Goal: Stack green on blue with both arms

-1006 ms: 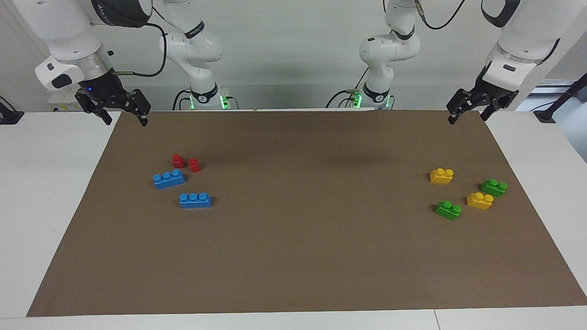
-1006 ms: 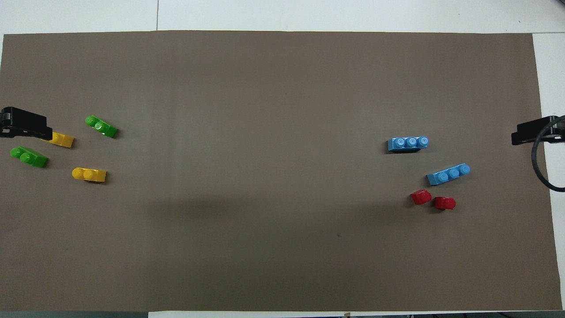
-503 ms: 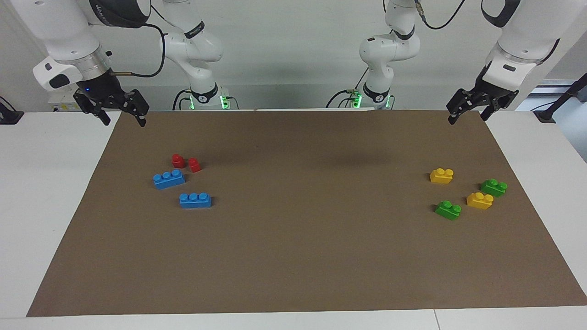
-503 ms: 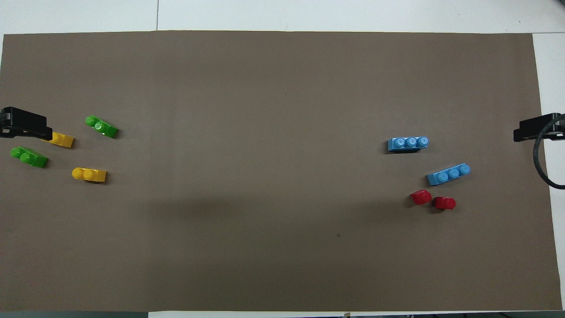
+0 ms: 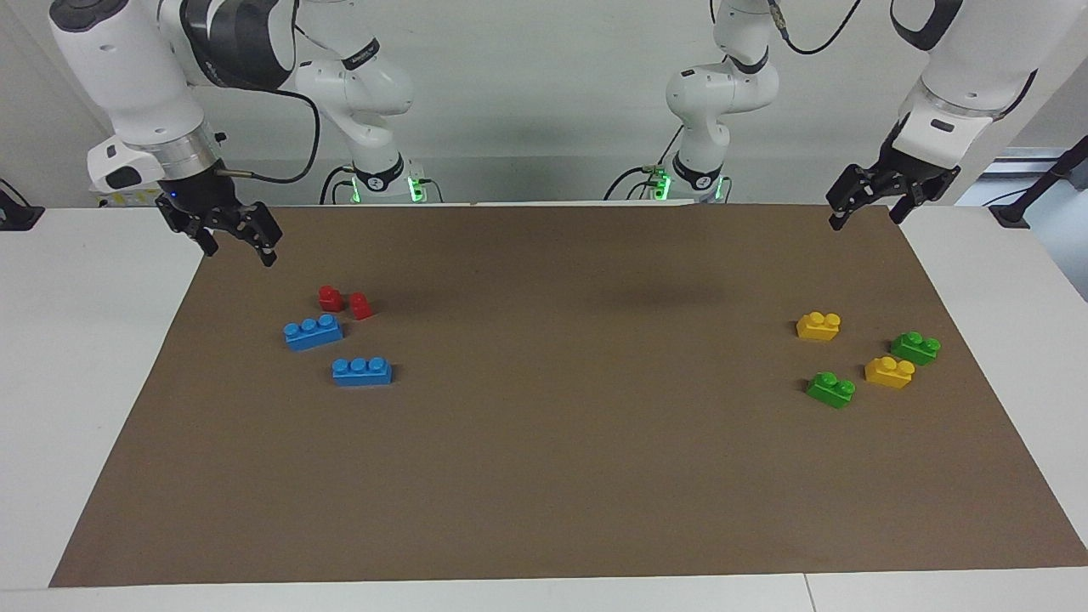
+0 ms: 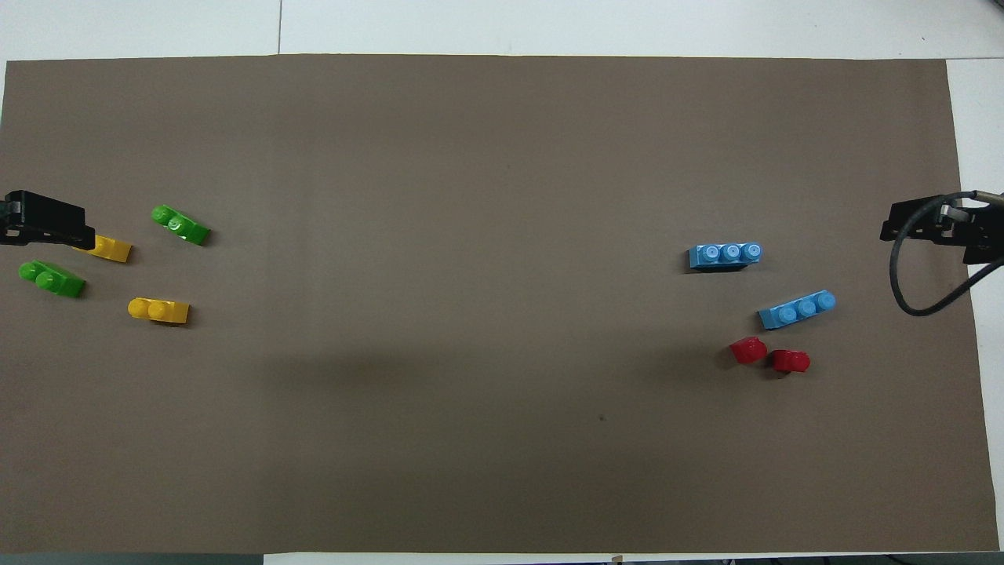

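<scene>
Two green bricks lie at the left arm's end of the mat: one (image 5: 831, 389) (image 6: 180, 224) farther from the robots, one (image 5: 915, 347) (image 6: 52, 278) nearer the mat's end. Two blue bricks lie at the right arm's end: one (image 5: 313, 331) (image 6: 797, 308) beside the red bricks, one (image 5: 362, 371) (image 6: 725, 256) farther from the robots. My right gripper (image 5: 238, 245) (image 6: 925, 227) hangs open and empty over the mat's edge, apart from the blue bricks. My left gripper (image 5: 867, 214) (image 6: 47, 224) hangs open and empty over the mat's end.
Two small red bricks (image 5: 330, 297) (image 5: 360, 305) stand just nearer to the robots than the blue ones. Two yellow bricks (image 5: 818, 325) (image 5: 889, 371) lie among the green ones. The brown mat (image 5: 544, 476) covers most of the white table.
My right gripper has come down and moved in over the mat's edge, closer to the red and blue bricks. The left gripper has hardly moved. No brick has moved.
</scene>
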You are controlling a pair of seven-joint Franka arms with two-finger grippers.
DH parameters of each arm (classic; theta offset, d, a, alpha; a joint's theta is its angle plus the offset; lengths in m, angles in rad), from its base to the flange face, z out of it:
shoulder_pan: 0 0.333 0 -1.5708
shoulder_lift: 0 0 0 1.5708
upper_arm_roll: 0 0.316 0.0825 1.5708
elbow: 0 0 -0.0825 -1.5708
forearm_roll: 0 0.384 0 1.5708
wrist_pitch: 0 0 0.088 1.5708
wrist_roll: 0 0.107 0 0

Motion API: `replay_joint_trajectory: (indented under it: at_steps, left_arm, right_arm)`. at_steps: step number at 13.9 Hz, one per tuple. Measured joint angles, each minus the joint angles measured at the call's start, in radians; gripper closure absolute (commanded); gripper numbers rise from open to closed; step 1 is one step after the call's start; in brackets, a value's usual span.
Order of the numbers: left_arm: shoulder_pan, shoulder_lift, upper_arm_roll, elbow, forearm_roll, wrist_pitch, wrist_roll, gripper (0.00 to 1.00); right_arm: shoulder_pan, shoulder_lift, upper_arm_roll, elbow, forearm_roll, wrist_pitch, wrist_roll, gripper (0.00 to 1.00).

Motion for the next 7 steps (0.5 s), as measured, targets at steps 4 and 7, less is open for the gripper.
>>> replay_joint_trajectory:
  at_steps: [4, 7]
  left_arm:
    - [0.013, -0.030, 0.004, -0.072, 0.001, 0.025, -0.044, 0.00]
    - [0.067, -0.062, 0.008, -0.162, 0.000, 0.109, -0.114, 0.00]
  right_arm:
    - [0.001, 0.054, 0.006, -0.030, 0.152, 0.065, 0.502, 0.02]
    - [-0.021, 0.153, -0.003, -0.030, 0.302, 0.105, 0.717, 0.04]
